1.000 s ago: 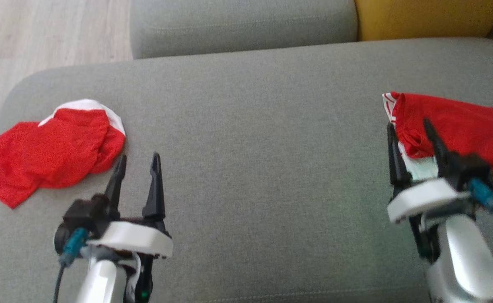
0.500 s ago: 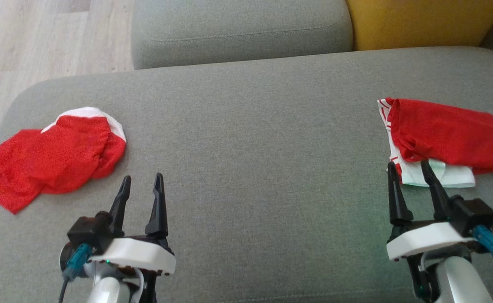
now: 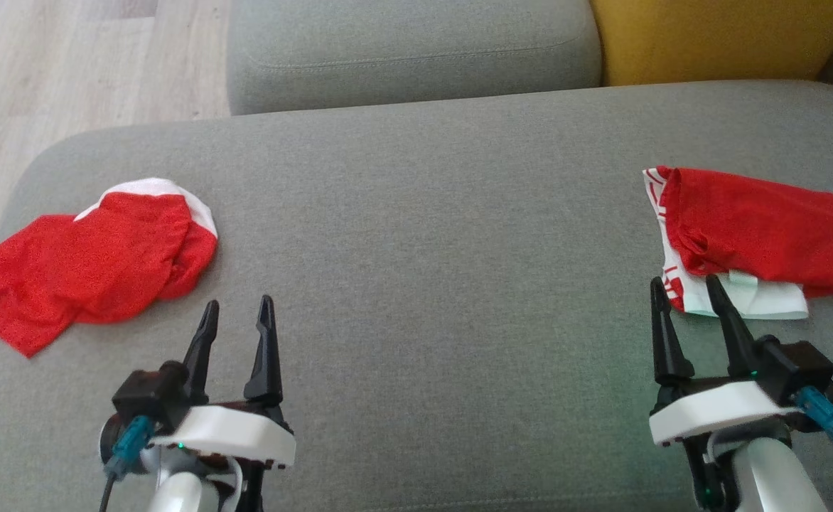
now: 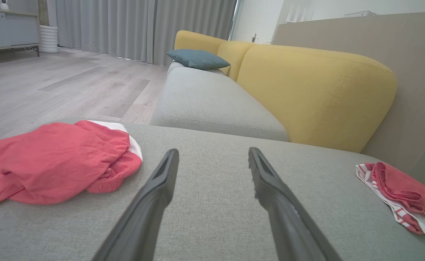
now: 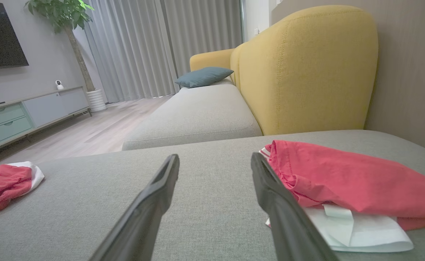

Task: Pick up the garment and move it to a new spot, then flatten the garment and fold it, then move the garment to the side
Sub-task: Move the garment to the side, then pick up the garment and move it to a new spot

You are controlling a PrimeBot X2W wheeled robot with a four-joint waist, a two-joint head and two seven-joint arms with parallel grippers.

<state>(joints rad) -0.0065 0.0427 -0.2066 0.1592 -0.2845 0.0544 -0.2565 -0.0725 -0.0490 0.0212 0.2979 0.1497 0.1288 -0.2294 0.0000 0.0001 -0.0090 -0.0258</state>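
Broad grey seat (image 3: 416, 235) underfoot of everything in the head view, with a second grey seat (image 3: 409, 43), a yellow backrest (image 3: 715, 35) and wood floor (image 3: 68, 57) beyond.

Crumpled garment (image 3: 82, 267), red with a white band, heaped at the seat's far left. Folded garment (image 3: 758, 227), red over white, lying flat at the far right, well apart from the other.

Left gripper (image 3: 237, 307) low at the left, jaws apart, holding nothing, near the crumpled garment's right edge but clear of it. Right gripper (image 3: 683, 281) low at the right, jaws likewise apart and empty, tips at the folded garment's near corner; contact there: cannot tell.

From the left wrist, added: grey curtains (image 4: 125, 29) and a teal cushion (image 4: 198, 58) down the sofa, and the red-striped white hem of the folded garment seen edge-on.

From the right wrist, added: a dark screen (image 5: 0, 34), a plant (image 5: 64, 14), a low cabinet (image 5: 27, 112), and a white layer (image 5: 361, 232) sticking out from under the red, just beside the right-hand finger.
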